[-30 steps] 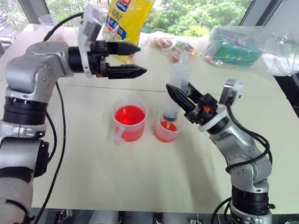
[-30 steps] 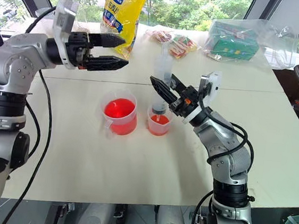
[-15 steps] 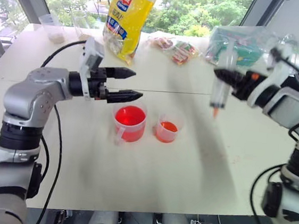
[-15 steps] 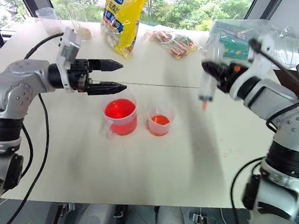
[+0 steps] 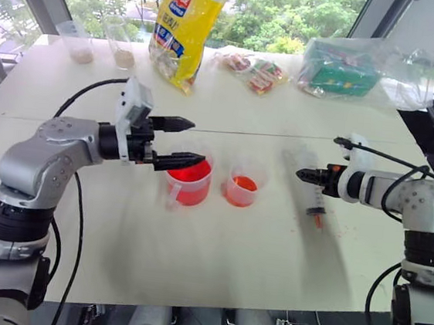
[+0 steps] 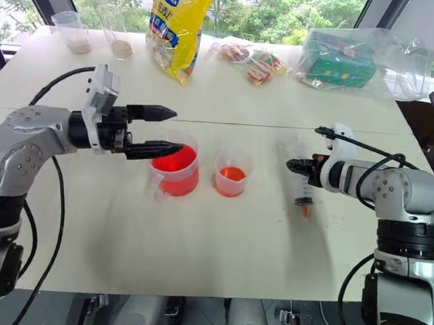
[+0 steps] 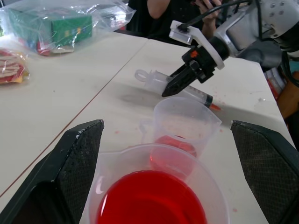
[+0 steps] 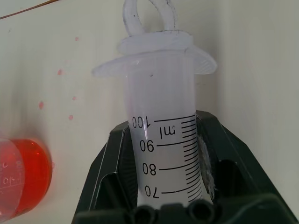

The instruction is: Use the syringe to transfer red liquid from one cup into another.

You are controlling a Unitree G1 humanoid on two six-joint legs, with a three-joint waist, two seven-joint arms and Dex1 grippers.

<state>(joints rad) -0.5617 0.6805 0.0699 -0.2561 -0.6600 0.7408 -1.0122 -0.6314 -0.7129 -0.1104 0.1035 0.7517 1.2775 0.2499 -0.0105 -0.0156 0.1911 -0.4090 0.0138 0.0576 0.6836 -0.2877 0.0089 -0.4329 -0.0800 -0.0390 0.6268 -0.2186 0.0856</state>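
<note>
Right fingers point(image 8: 110, 172) sit close on both sides of the syringe point(image 5: 315, 200) barrel. They're gripping it. The syringe is held just above the table point(image 5: 214, 263), orange tip toward the robot, well right of both cups. The left gripper point(image 5: 196, 141) is spread wide and empty, level, its tips over the rim of the handled cup point(image 5: 188, 183).

Risks, as a guess:
- If the right gripper point(image 5: 303, 174) pulls away while a pad is dragging on the barrel, the syringe could roll or skid.
- The tip may drip. Red drops point(image 8: 60, 72) already dot the tabletop.
- If the left gripper sinks or sweeps sideways, its lower finger could tip the handled cup, which is full of red liquid point(image 7: 152, 198), into the small cup point(image 5: 243, 188) just beside it. That cup holds only a shallow orange-red layer.

The surface is a smooth white table with a seam across it. Further back are a yellow bag point(image 5: 186, 27), snack packets point(image 5: 254, 69), a green box in a clear bag point(image 5: 343, 71) and two powder cups point(image 5: 78, 39). Windows with trees are behind. A person in dark clothes point(image 7: 187, 14) is past the right edge.
</note>
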